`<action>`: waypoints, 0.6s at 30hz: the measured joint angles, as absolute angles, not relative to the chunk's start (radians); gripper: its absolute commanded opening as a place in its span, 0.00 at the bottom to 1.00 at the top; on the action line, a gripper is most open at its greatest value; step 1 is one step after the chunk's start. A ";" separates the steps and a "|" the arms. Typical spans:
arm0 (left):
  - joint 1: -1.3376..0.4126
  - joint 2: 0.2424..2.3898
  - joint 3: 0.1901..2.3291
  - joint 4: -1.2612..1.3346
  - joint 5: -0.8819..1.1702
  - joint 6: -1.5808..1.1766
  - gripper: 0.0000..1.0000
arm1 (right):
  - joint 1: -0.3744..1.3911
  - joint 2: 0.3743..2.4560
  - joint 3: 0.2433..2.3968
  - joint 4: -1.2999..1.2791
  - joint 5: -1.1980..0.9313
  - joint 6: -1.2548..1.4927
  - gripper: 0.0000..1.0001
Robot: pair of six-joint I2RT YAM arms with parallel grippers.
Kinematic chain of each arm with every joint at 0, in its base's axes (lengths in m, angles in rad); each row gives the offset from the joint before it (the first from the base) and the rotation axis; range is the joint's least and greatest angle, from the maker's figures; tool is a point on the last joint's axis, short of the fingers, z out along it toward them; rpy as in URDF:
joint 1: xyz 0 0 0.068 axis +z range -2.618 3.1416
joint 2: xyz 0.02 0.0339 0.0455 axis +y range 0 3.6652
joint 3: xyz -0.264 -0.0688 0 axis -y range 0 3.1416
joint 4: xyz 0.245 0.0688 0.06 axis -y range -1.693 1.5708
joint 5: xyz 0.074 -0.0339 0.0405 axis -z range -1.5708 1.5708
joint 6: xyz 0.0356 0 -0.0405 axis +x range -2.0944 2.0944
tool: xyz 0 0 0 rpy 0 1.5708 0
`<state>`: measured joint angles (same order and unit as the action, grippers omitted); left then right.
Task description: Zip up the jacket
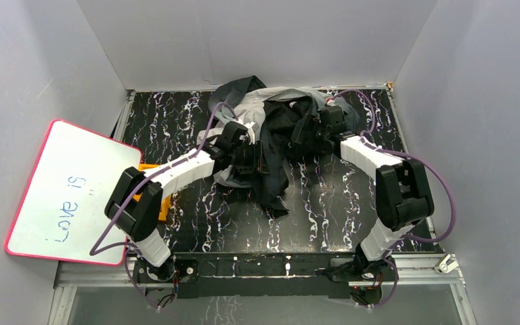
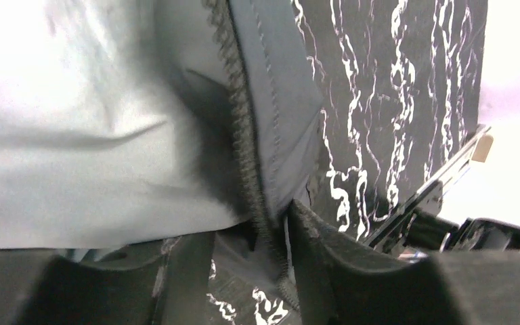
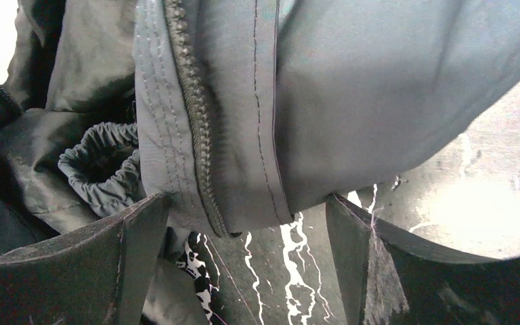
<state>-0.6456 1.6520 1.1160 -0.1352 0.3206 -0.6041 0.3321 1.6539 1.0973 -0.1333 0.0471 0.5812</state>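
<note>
Plainly bunched rather than spread, the large soft jacket (image 1: 271, 125), pale grey fading to black with a dark lining, lies in a heap at the far middle of the black, white-veined tabletop (image 1: 338, 196), its front unzipped. Each arm reaches to one front edge, apparently so that the two rows of teeth can be brought together at the hem.

The left hand (image 2: 250, 264), at the heap's near left side, is half-closed about a row of dark zipper teeth (image 2: 242, 135) on grey tape. Cloth fills the gap, but whether it is truly pinched I cannot tell. The right hand (image 3: 244, 223), on the heap's right side, stands wide, with the other grey zipper edge hanging between its fingers. A gathered dark elastic cuff (image 3: 98, 169) sits just beside that edge.

Plain grey panels (image 1: 257, 40) wall the tabletop. A pink-rimmed whiteboard (image 1: 68, 189) with blue handwriting lies at the left.
</note>
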 measured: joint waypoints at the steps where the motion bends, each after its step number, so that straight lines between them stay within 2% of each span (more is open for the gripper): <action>1: -0.646 1.660 1.126 -0.138 0.315 -0.603 0.23 | 0.332 1.670 1.102 -0.128 0.042 0.586 0.90; 3: -0.646 1.671 1.148 -0.151 0.294 -0.595 0.04 | 0.332 1.700 1.115 -0.118 0.027 0.598 0.86; 4: -0.645 1.676 1.161 -0.161 0.280 -0.590 0.00 | 0.332 1.710 1.119 -0.112 0.018 0.603 0.82; 7: -0.636 1.678 1.186 -0.178 0.247 -0.580 0.00 | 0.332 1.724 1.127 -0.096 -0.008 0.615 0.63; 13: -0.529 1.671 1.195 -0.207 0.250 -0.577 0.00 | 0.329 1.730 1.174 -0.095 -0.039 0.619 0.04; 14: -0.496 1.663 1.195 -0.216 0.256 -0.577 0.00 | 0.327 1.730 1.185 -0.097 -0.042 0.620 0.00; 18: -0.355 1.591 1.196 -0.260 0.260 -0.566 0.00 | 0.317 1.726 1.217 -0.104 -0.053 0.620 0.00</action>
